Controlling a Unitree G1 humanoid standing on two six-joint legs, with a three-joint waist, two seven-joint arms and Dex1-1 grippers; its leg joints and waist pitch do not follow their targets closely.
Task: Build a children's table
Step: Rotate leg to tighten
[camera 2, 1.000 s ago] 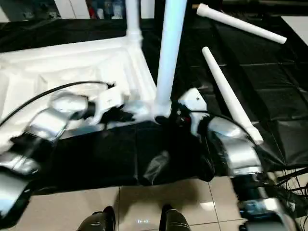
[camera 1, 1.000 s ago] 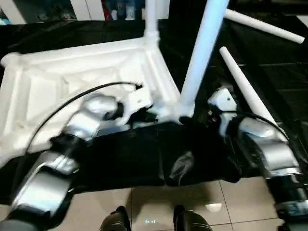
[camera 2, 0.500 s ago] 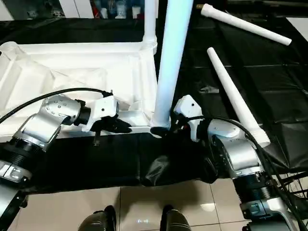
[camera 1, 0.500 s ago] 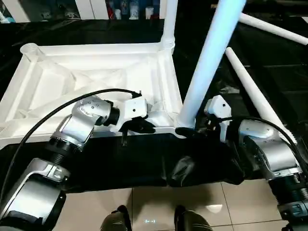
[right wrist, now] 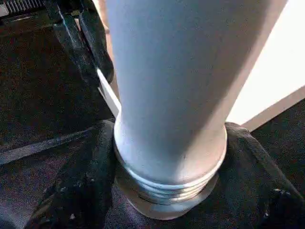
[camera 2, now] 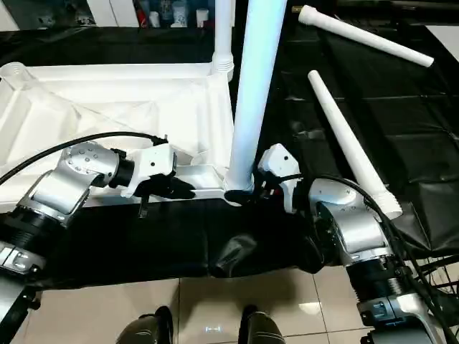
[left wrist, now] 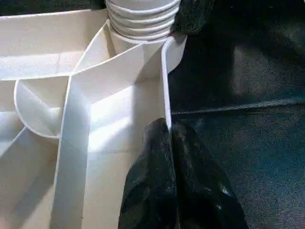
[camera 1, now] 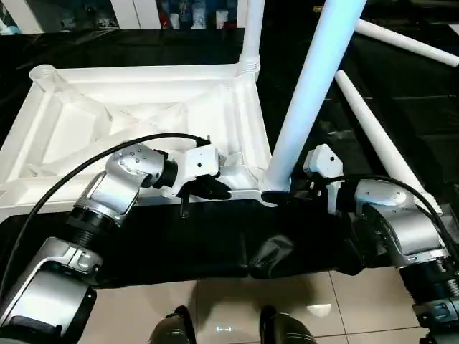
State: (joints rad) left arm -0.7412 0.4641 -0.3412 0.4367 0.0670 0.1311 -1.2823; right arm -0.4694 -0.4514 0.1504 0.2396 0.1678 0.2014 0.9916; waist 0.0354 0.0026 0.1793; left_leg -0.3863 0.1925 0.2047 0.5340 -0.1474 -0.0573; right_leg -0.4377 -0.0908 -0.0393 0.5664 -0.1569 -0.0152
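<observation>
So the table top (camera 1: 143,122) is lying upside down on the black mat (camera 1: 215,236), ribbed side up. One leg (camera 1: 251,32) stands in the far corner socket, well beyond both grippers. A second leg (camera 1: 308,93) stands in the near corner socket, and the right gripper (right wrist: 167,191) has a finger (right wrist: 76,191) on each side of its ribbed base, hugging it. The left gripper (left wrist: 174,143) has its fingers pressed together, pinching the thin near rim of the top just beside that same corner. Two loose legs, (camera 2: 351,150) and (camera 2: 366,36), lie on the mat past the right gripper.
</observation>
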